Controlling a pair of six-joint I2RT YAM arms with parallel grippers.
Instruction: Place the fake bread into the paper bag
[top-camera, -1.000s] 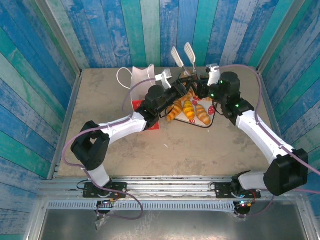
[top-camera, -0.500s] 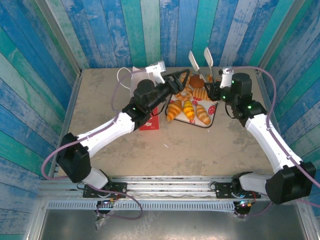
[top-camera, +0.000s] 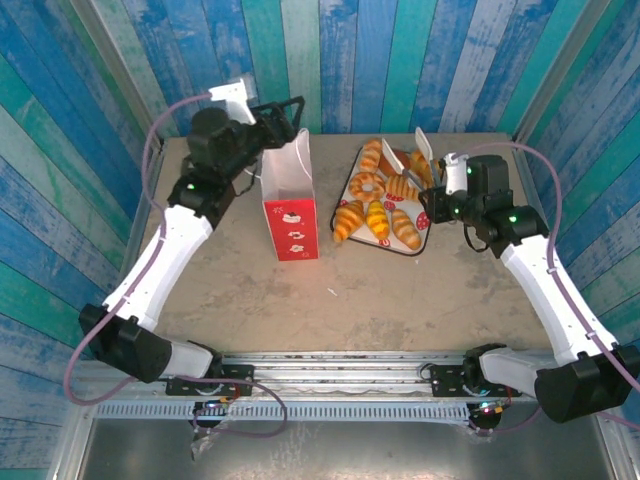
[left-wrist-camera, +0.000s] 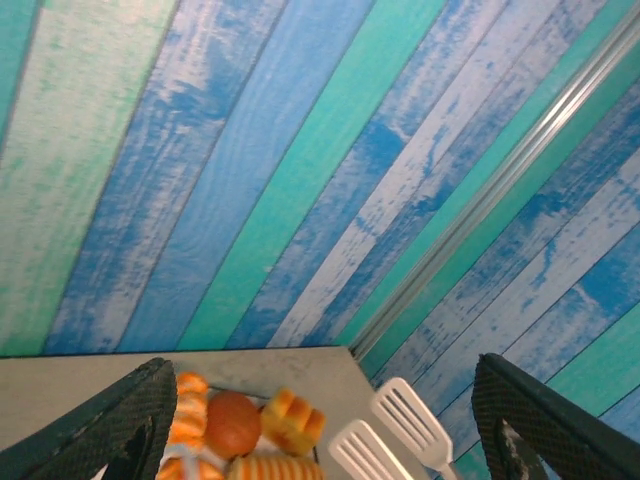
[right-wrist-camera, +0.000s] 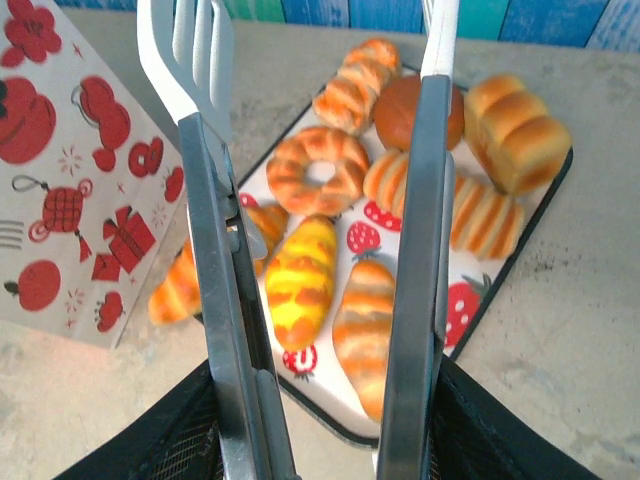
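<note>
Top external: high behind near edge, facing down on table (top-camera: 400, 300). Left wrist: tilted up at plank wall (left-wrist-camera: 300, 150). Right wrist: close above tray (right-wrist-camera: 515, 248), shared by all views.

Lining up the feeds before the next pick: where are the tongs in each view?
Top external: tongs over the far right of the fake bread.
Left wrist: white tips at bottom centre, right of the bread.
Right wrist: both arms upright across the middle.
Shared landmark: the fake bread.
</note>
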